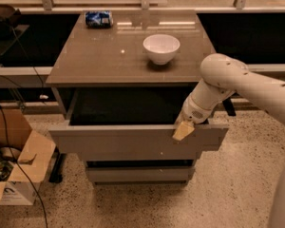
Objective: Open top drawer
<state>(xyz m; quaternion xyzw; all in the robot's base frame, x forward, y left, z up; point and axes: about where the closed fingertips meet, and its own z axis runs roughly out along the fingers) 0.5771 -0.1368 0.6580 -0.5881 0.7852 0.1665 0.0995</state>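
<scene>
A brown-topped cabinet (109,56) is seen in the middle of the view and is taken as the landmark. To the right of the cabinet, a thick white robot arm (237,82) is seen reaching in over the cabinet's front right corner, with its elbow bent downward. The top drawer (118,144) is found at the front of the cabinet, just under the top. It stands drawn well out toward the camera, so that its dark, deep inside is exposed between the cabinet top and its plain grey front panel. To the left of the cabinet, on the speckled floor, an open cardboard box (19,160) is seen, with dark cables running past it. Below the top drawer, a narrower grey drawer front (137,175) is seen set further back in the cabinet. On the cabinet top, right of centre, a white bowl (161,48) is placed upright. At the cabinet top's back left, a small blue can (99,18) is laid. The gripper (183,131), tan at its tip, is held against the upper edge of the top drawer's front panel, toward the cabinet's right side. Whether it is spread or pressed together cannot be told.
</scene>
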